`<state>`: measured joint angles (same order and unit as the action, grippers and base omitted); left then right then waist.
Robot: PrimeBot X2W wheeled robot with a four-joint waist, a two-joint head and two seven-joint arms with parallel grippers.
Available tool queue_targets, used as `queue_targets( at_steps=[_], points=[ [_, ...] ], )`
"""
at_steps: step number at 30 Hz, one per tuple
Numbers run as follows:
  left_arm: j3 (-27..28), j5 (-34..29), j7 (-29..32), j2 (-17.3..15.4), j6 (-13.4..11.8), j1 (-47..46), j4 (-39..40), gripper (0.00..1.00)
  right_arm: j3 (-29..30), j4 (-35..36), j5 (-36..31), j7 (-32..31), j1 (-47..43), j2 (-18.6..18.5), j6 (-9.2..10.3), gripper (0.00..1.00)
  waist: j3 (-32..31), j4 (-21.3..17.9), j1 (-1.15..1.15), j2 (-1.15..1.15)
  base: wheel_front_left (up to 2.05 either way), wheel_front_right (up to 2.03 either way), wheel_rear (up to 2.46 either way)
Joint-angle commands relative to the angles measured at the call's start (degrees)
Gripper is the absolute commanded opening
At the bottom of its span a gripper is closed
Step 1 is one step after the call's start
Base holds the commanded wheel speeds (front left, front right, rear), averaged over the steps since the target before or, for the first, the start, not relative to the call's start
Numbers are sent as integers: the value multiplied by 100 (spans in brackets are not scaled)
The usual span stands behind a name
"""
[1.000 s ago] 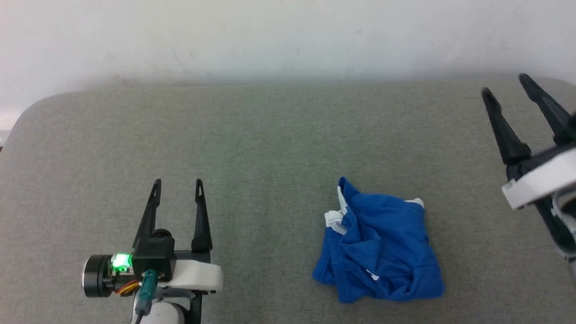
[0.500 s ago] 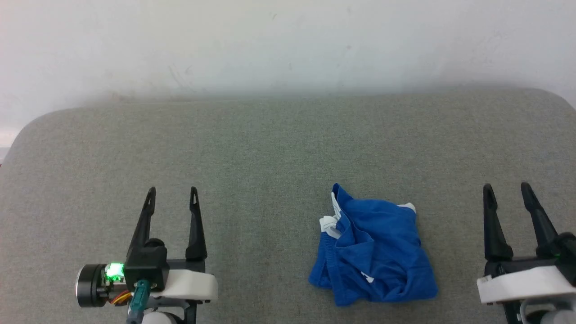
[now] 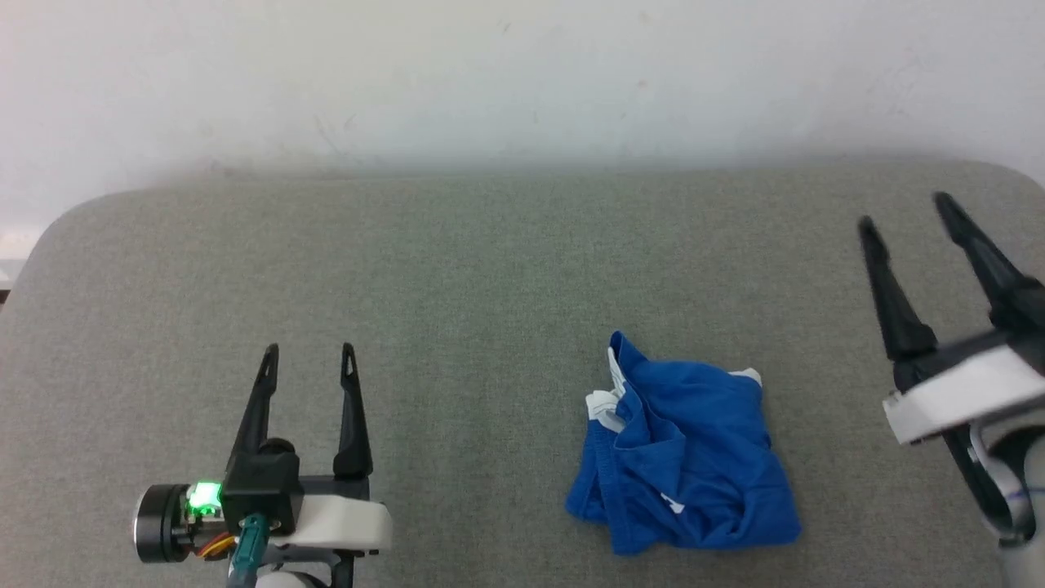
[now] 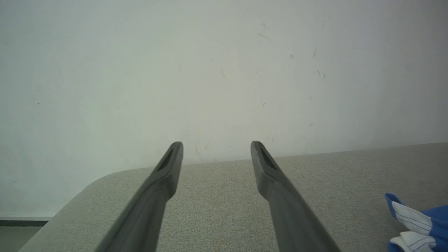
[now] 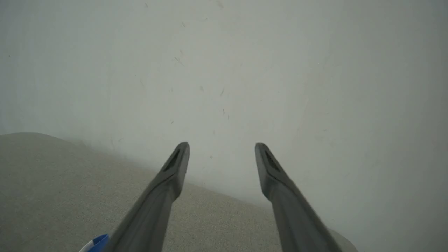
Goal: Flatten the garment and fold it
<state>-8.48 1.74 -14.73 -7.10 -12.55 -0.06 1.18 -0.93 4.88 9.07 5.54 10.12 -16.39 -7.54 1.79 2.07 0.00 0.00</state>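
Observation:
The garment [image 3: 682,457], blue shorts with white trim, lies crumpled in a heap on the grey padded table [image 3: 490,269], right of centre. My left gripper [image 3: 309,351] rests open at the lower left, well apart from the cloth, with nothing between its fingers. My right gripper [image 3: 902,211] is open at the right edge, raised and tilted left, clear of the shorts. In the left wrist view the left gripper [image 4: 217,144] points at the wall, and a blue and white edge of the garment [image 4: 416,222] shows at the lower right. The right gripper [image 5: 222,145] faces the wall too.
A plain white wall [image 3: 522,73] stands right behind the table's far edge. The table's rounded corners show at the far left [image 3: 57,220] and far right [image 3: 1012,175].
My right gripper dropped low half a second ago and has now risen again, tilted left. The head camera shifted slightly. The left gripper and the shorts have stayed put.

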Motion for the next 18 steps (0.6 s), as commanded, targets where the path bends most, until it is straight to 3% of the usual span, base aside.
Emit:
queue_targets(
  at_steps=[1,8,11,14,18],
  points=[
    [26,-38,-27,18,42,39,23,100,-236,-19,138,-372,217,-216,5,100,26,14,0,0,0,0,0],
    [7,-54,-27,80,54,11,8,100,-1916,-468,1611,-3280,1071,-1426,5,100,150,75,0,0,0,0,0],
    [-6,-61,-27,109,51,-50,7,100,-2489,-546,2077,-3934,1354,-1829,5,100,265,120,0,0,0,0,0],
    [-8,-50,-27,143,47,-129,2,100,-2963,-826,2632,-4540,1458,-1959,5,100,408,162,0,0,0,0,0],
    [-39,-52,-27,187,56,-257,16,100,-3216,-1234,3220,-4959,1576,-1812,5,100,633,221,0,0,0,0,0]
  ],
)
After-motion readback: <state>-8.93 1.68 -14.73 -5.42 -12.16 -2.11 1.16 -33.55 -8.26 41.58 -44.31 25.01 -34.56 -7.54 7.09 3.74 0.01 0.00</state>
